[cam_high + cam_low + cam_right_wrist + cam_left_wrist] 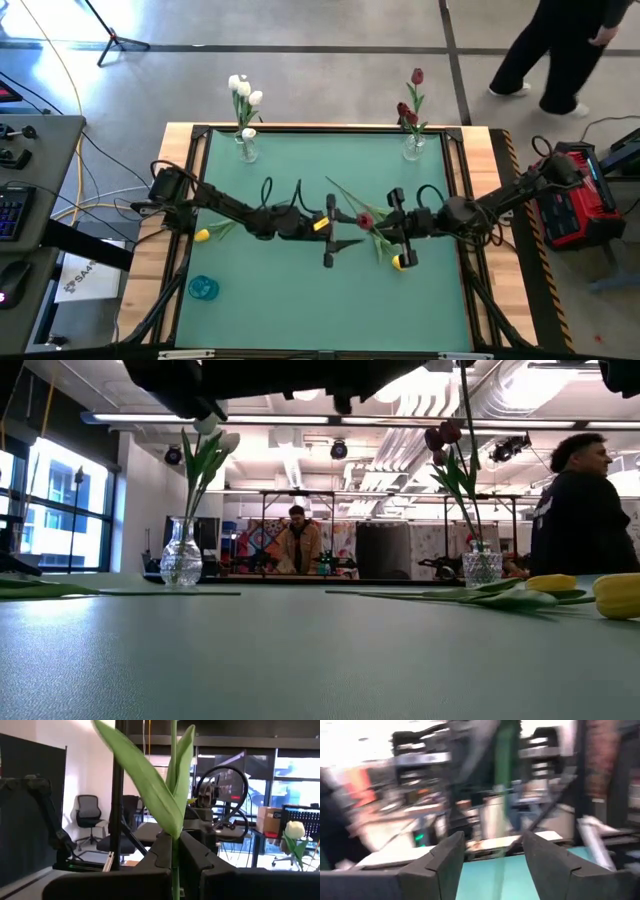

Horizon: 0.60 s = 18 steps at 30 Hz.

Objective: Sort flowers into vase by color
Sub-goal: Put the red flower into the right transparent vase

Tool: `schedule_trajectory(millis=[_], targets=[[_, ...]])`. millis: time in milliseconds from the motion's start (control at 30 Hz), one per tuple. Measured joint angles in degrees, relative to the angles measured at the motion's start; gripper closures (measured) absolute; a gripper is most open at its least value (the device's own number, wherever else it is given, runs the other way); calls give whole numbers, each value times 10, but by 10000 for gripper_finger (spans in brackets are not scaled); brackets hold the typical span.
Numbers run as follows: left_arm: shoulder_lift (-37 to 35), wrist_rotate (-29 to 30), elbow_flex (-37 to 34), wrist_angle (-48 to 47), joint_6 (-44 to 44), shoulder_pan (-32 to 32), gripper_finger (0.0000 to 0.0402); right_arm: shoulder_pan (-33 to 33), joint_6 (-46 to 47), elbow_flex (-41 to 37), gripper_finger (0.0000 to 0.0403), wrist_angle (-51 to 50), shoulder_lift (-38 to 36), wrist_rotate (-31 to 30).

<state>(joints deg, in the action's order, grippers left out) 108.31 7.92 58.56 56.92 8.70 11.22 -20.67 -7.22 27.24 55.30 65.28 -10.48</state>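
From the high view, the green mat (300,300) fills a wood-edged table, with grey floor around it and a person (560,50) walking past at the far right. Two glass vases sit on the far edge: the left vase (247,148) has white tulips (243,92), the right vase (413,147) has dark red tulips (412,100). A small blue cup (203,288) sits near-left. The left gripper (329,243) hovers mid-table, fingers spread with nothing in them. The right gripper (393,228) is clamped on a red tulip (365,221). One yellow tulip (203,235) lies left, another yellow one (404,263) just by the right gripper.

Low view: workshop room behind, person at a bench (297,543), both vases upright.

Right wrist view: fingers (200,862) pinch the green stem (174,795).
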Motion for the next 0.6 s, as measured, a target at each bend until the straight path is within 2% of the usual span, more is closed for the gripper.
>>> schedule_trajectory(millis=[100, 133, 267, 600], targets=[[0, -99, 8, -2, 4, -4, 203, -1, -7, 0, 403, 7, 0, -2], [0, -106, 12, -1, 1, -5, 202, 0, -7, 0, 403, 9, 0, -2], [0, -72, 28, -2, -18, -11, 202, 0, -7, 0, 403, 29, 0, 9], [0, -89, 58, -57, -36, -26, 202, 0, -7, 0, 403, 34, 0, 30]])
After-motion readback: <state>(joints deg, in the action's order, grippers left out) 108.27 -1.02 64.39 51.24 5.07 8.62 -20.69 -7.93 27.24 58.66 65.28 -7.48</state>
